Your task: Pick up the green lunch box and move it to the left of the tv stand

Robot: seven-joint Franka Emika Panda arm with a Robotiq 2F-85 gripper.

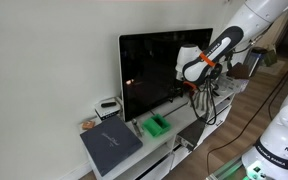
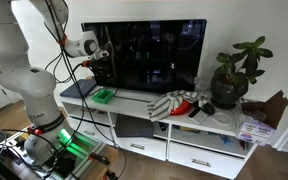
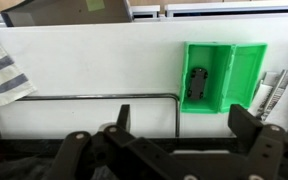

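The green lunch box (image 1: 157,124) lies open on top of the white tv stand (image 1: 184,133), in front of the TV and next to a dark grey slab. It also shows in the other exterior view (image 2: 104,96) on the stand (image 2: 139,101). In the wrist view the box (image 3: 234,75) holds a small dark object (image 3: 198,86). My gripper (image 3: 184,125) is open and empty, with the box beyond its fingertips and not touched. In both exterior views the gripper (image 1: 188,80) (image 2: 102,70) hovers above the stand in front of the screen.
A big black TV (image 2: 144,55) stands behind. A dark grey slab (image 1: 111,146) lies at the stand's end. A striped cloth (image 2: 174,103) and a potted plant (image 2: 229,85) sit further along the stand. A silver wire frame (image 3: 104,97) lies on the stand's top.
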